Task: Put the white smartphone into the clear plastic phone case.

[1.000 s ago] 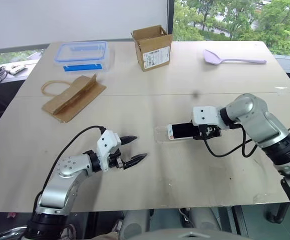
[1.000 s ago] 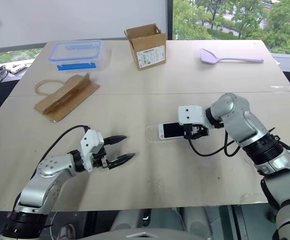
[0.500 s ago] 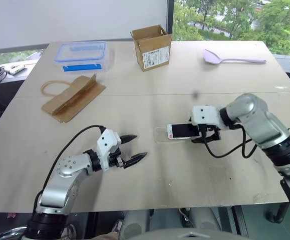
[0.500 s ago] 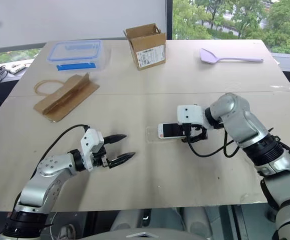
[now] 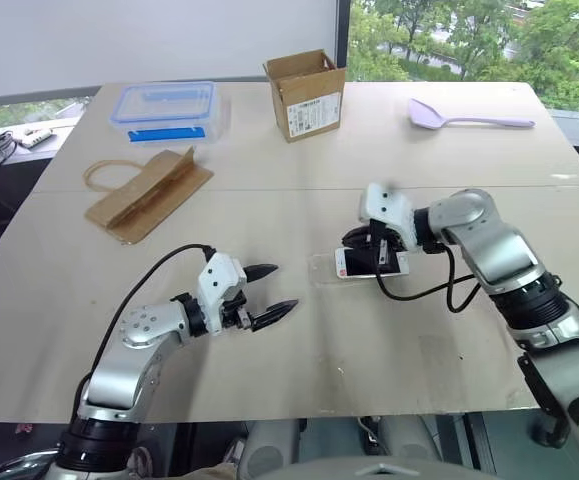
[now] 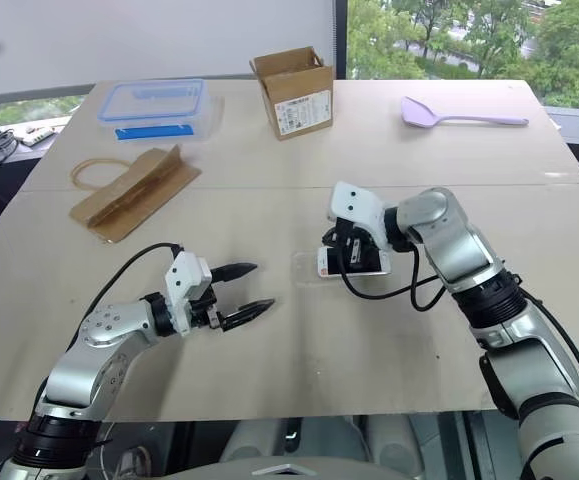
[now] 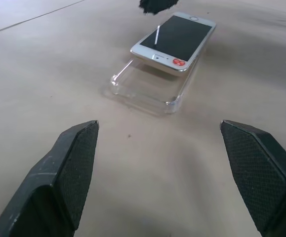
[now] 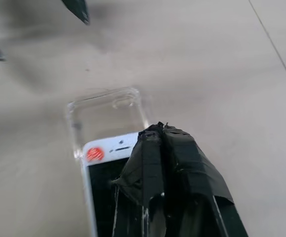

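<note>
Nearest the camera, the left gripper (image 5: 277, 291) hovers low over the pale, matte table (image 5: 299, 380), its two black tapered fingers spread wide with nothing between them; a black cable loops back from its wrist. Just beyond, near the table's middle, lies the clear plastic phone case (image 7: 150, 90), a thin glassy shell with rounded corners, so transparent that from the head camera it is hard to make out. The white smartphone (image 7: 175, 39) rests partly over the case: its end with a small red dot lies over the shell and sits tilted on the rim rather than seated flat, while the case's near end lies bare. The right gripper (image 8: 155, 143) is above the phone's dark screen, its black fingers pressed together with nothing between them; they hide part of the screen, and whether the tips touch the glass cannot be told. Farther back on the left lies a creased brown paper bag (image 5: 149, 193) with a loop handle. Behind it stands a clear food container (image 5: 162, 108) with a blue-rimmed lid, then an open cardboard box (image 5: 306, 83), and at the far right a lilac plastic spatula (image 5: 466, 117).
</note>
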`<act>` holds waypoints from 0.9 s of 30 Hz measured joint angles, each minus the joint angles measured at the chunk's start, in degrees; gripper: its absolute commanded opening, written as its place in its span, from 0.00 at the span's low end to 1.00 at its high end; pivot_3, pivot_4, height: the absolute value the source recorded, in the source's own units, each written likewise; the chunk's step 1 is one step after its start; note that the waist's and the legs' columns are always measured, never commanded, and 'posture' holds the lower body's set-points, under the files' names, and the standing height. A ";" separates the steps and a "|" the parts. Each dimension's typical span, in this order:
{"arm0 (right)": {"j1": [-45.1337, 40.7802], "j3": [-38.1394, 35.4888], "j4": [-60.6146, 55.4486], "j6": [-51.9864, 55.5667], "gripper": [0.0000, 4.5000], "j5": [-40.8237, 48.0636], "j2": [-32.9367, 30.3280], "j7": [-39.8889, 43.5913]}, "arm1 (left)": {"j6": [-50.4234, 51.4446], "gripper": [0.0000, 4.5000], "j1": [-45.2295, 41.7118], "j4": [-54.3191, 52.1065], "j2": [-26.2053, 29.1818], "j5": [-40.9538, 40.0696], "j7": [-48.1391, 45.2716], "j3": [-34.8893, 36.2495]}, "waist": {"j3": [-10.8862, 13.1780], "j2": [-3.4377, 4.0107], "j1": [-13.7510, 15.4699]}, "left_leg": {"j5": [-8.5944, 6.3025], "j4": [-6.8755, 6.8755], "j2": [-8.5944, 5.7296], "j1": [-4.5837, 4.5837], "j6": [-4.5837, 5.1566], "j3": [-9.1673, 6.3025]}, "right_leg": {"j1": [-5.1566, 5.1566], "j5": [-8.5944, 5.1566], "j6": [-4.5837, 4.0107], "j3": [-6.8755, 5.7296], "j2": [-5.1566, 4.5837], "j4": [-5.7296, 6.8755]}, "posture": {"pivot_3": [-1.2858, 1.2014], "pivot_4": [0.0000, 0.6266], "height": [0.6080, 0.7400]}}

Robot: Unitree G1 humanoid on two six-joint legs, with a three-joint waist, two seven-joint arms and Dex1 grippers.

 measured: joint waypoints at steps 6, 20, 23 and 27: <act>2.30 2.94 2.87 -3.13 0.01 -1.94 0.95 -1.83 | 0.15 0.90 0.20 -0.35 -0.11 0.00 0.26 -0.71 | 0.00 0.00 -0.17 | 0.00 -0.01 -0.03 0.04 0.00 0.02 | -0.01 0.00 0.00 0.03 0.03 0.04 | 0.52 0.24 1.00; 4.04 5.32 4.35 -9.19 0.01 -2.78 1.14 -1.42 | 0.20 0.90 0.65 -0.71 -0.60 0.01 1.09 -1.24 | -0.17 -0.03 -0.25 | 0.00 0.00 0.01 0.17 0.00 0.02 | 0.07 0.00 -0.01 0.03 0.10 0.06 | 0.52 0.24 1.00; 4.35 5.25 4.94 -9.69 0.01 -2.78 1.51 -1.52 | 0.20 0.90 0.64 -0.71 -0.60 0.01 1.19 -1.28 | -0.28 -0.03 -0.26 | 0.00 0.00 0.01 0.24 0.00 0.02 | 0.13 -0.01 -0.01 0.03 0.10 0.06 | 0.52 0.24 1.00; 4.85 5.17 6.03 -10.43 0.01 -2.78 2.14 -2.04 | 0.20 0.90 0.64 -0.71 -0.60 0.01 1.21 -1.28 | -0.48 -0.04 -0.26 | 0.00 0.00 0.04 0.49 0.00 0.02 | 0.39 -0.11 -0.16 0.03 0.10 0.04 | 0.52 0.24 1.00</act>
